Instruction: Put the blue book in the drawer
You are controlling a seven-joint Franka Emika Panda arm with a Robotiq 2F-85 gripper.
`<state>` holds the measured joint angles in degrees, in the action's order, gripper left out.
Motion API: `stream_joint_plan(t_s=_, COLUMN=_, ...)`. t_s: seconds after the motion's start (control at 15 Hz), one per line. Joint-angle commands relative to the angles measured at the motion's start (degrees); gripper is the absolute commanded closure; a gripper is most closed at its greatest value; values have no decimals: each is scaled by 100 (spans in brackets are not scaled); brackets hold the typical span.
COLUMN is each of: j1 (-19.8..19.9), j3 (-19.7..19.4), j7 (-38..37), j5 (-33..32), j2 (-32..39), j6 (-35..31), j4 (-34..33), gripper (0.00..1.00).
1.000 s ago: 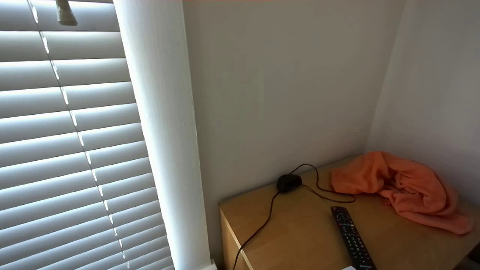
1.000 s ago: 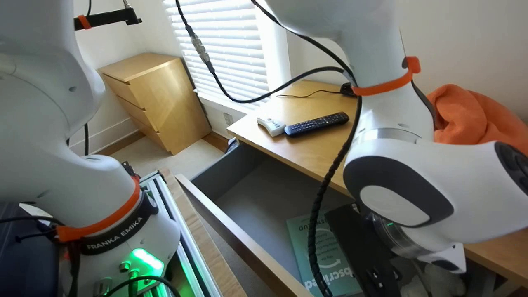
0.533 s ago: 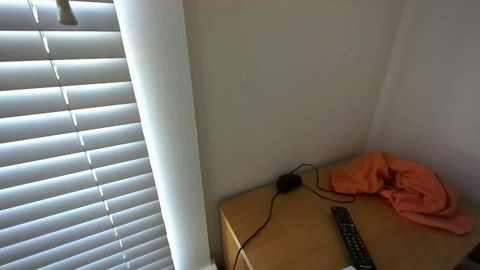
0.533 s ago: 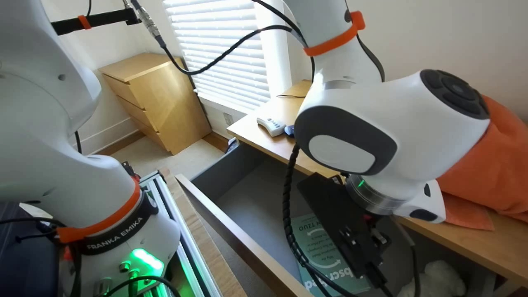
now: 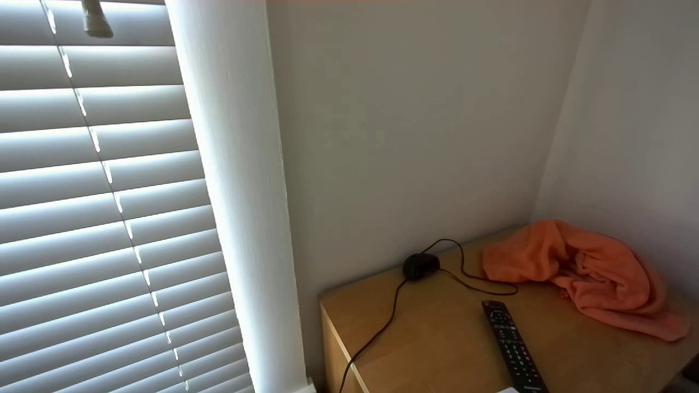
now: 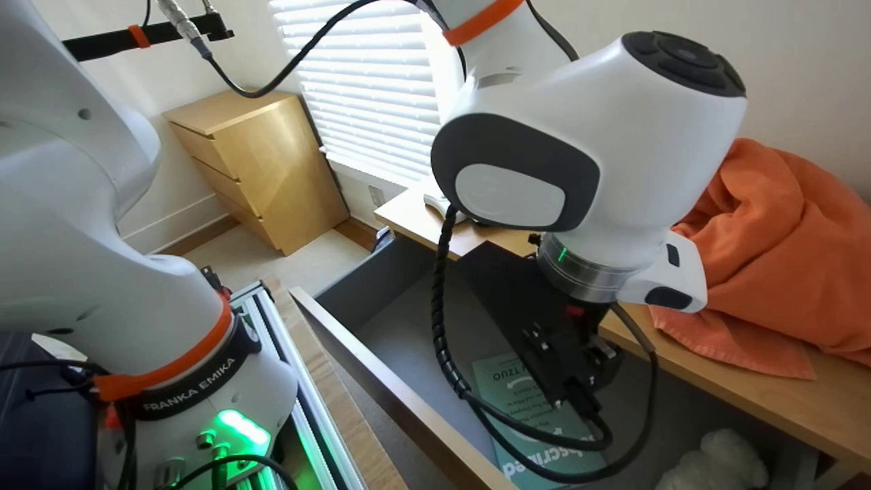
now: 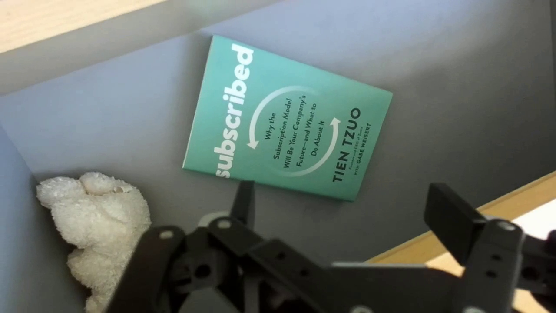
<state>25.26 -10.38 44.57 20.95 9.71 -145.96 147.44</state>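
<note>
The blue-green book titled "subscribed" lies flat, cover up, on the grey floor of the open drawer. In an exterior view the book is partly covered by a cable and my wrist camera bracket; the drawer's wooden front stands pulled out. My gripper is open, with nothing between its fingers. It is above the drawer; in the wrist view its left fingertip overlaps the book's lower edge, but the gap in height cannot be told. The gripper's fingers are mostly hidden in the exterior view.
A white plush toy lies in the drawer beside the book. On the desktop are a black remote, a black device with a cable and an orange cloth. A white controller sits near the desk edge.
My arm has risen and moved left in an exterior view, away from the orange cloth, showing more of the plush toy. The book has not visibly moved.
</note>
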Motion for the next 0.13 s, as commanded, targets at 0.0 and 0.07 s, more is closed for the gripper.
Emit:
stream_joint_plan(t_s=0.0, j1=-118, j3=-107, j7=-20, j5=6, j2=-56, j6=15, j4=33, gripper=0)
stream_joint_plan(t_s=0.07, j1=-135, j3=-118, j7=-34, j5=3, j2=-90, j6=15, j4=57, gripper=0)
